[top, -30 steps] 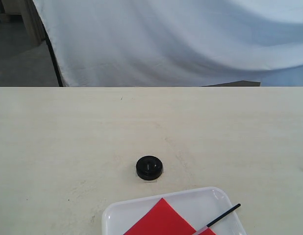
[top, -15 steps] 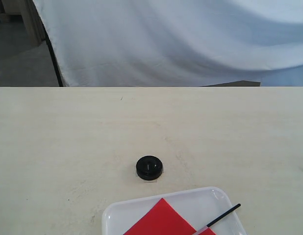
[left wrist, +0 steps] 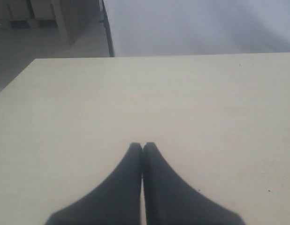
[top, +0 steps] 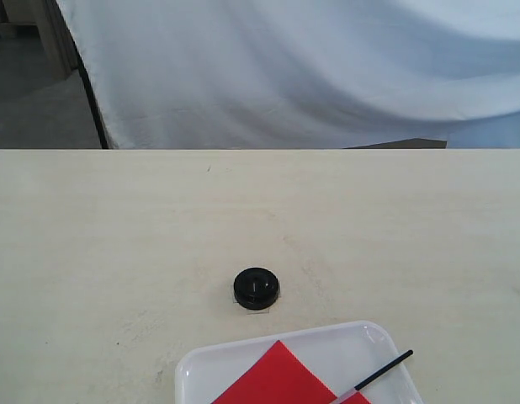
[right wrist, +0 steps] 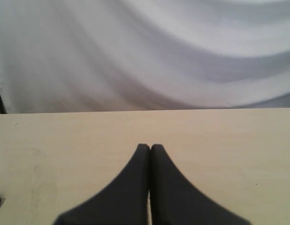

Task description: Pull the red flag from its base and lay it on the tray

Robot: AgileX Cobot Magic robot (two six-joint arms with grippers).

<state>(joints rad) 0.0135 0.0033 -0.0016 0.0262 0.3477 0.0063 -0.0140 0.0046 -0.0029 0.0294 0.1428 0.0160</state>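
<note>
Logging state: flag [top: 273,380] lies in tray [top: 374,331], cloth flat, stick [top: 386,365] slanting with its tip past the tray's edge. The frame border cuts off the flag's lower part. Base [top: 257,288] sits empty on table [top: 117,219], near the tray, not touching. Left gripper [left wrist: 142,146] is pinched tight with nothing held, and right gripper [right wrist: 150,147] likewise, each above bare table. Task reads as done.

Risks: an arm sweeping near the tray could snag the overhanging stick and tip the flag out. The tray looks light and may slide if bumped.
</note>
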